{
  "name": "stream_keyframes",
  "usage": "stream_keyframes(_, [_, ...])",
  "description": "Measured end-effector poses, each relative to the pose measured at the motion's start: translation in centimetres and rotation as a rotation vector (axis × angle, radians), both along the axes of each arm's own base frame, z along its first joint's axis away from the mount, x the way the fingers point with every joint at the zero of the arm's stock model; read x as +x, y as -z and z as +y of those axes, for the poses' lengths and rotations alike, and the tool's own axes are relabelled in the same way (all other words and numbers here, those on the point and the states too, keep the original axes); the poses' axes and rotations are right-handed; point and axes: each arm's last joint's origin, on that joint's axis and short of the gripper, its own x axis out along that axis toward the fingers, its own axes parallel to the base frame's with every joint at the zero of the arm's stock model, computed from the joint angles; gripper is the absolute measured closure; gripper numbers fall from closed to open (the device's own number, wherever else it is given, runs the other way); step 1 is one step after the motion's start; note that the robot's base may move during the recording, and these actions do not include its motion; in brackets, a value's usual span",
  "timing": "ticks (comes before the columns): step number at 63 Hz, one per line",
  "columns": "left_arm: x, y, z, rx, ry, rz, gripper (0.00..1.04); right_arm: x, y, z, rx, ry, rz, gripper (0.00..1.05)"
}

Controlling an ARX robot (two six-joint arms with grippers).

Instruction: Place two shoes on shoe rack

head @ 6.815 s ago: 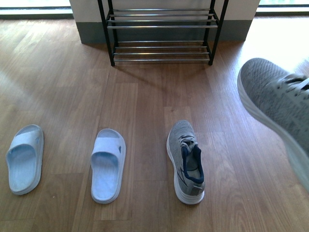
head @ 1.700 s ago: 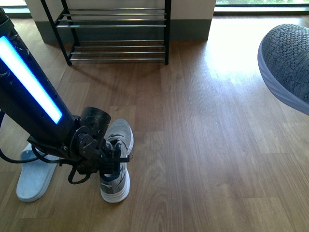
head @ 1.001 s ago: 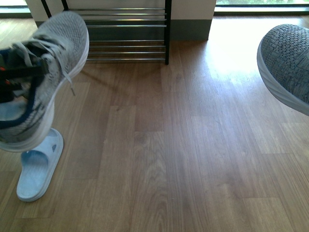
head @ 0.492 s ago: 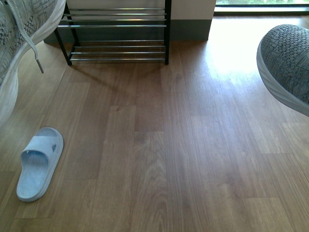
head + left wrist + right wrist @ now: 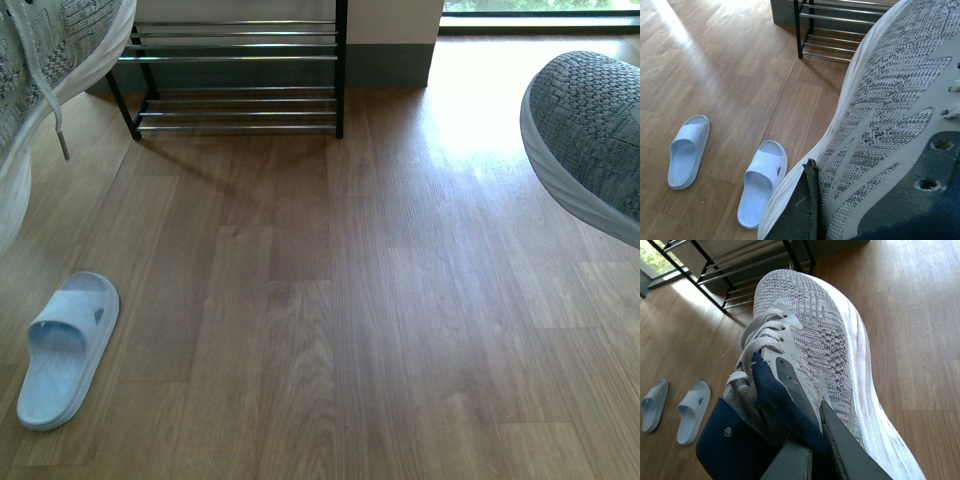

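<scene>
– Against the far wall, what stands there?

– The shoe rack (image 5: 237,75). It has a black frame and two tiers of chrome rods that I can see; the front view cuts off its top. It stands on the wooden floor (image 5: 350,300), toward the left side of that view.

– And where are the shoes?

– Both sneakers hang in the air, well apart from the rack. The left sneaker (image 5: 45,70) fills the upper left corner of the front view, and a lace dangles from it. The right sneaker (image 5: 585,130) comes in at the right edge, with its white sole turned downward.

– What holds them?

– The right gripper (image 5: 809,435) is closed on the right sneaker. Its two grey fingers (image 5: 850,455) pinch the navy collar between them, at the heel end. The left gripper (image 5: 812,202) shows only one dark finger (image 5: 800,215), which lies against the side of the left sneaker where the knit meets the sole. The other finger is hidden, probably inside the shoe, so I judge that this grip is also closed on the sneaker.

– And the slides?

– One pale blue slide (image 5: 687,150) and the second slide (image 5: 762,182) lie flat on the floor. They are near each other but not touching, with their toes turned toward the rack's side of the room. The front view catches only one of them, in its lower left corner.
</scene>
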Motion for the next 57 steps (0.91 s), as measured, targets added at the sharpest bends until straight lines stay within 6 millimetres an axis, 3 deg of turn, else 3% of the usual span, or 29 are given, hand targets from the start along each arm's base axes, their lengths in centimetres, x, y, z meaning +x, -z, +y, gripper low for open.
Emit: stream_keyframes(57, [-0.01, 0.03, 0.03, 0.005, -0.007, 0.0, 1.03, -0.01, 0.0, -0.03, 0.002, -0.001, 0.0, 1.03])
